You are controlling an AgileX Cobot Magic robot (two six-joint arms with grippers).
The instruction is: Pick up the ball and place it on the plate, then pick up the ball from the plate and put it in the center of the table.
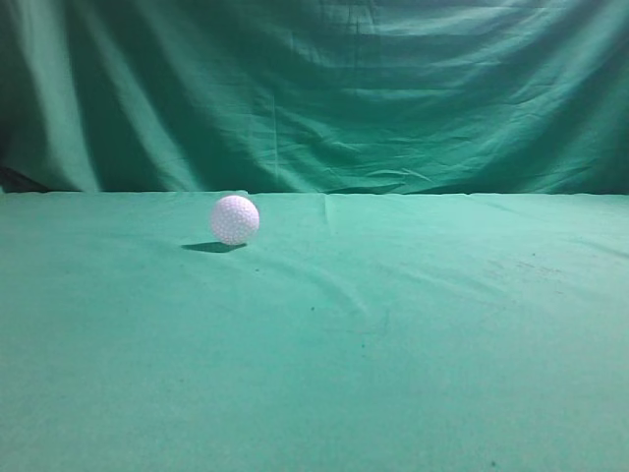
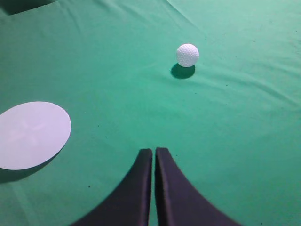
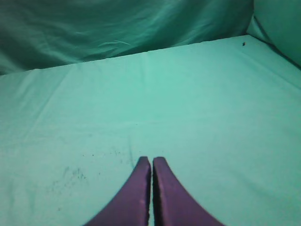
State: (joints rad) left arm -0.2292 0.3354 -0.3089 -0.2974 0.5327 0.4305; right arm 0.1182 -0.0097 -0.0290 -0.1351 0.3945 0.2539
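A green curtain (image 1: 314,88) hangs as the backdrop, filling the whole rear of the scene with deep, slanting folds and creases. Light falls from above, brighter toward the upper right, leaving the curtain's lower left corner dark where the cloth bunches in shadow.

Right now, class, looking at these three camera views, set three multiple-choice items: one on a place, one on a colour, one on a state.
1. Where is the ball?
A. on the plate
B. on the table cloth
C. in a pincer

2. What colour is the plate?
A. white
B. red
C. black

3. How is the left pincer?
A. wide open
B. shut and empty
C. holding the ball

Answers: 1 B, the ball rests on the table, apart from the plate. 2 A, it shows pale white. 3 B, its tips meet with nothing between.
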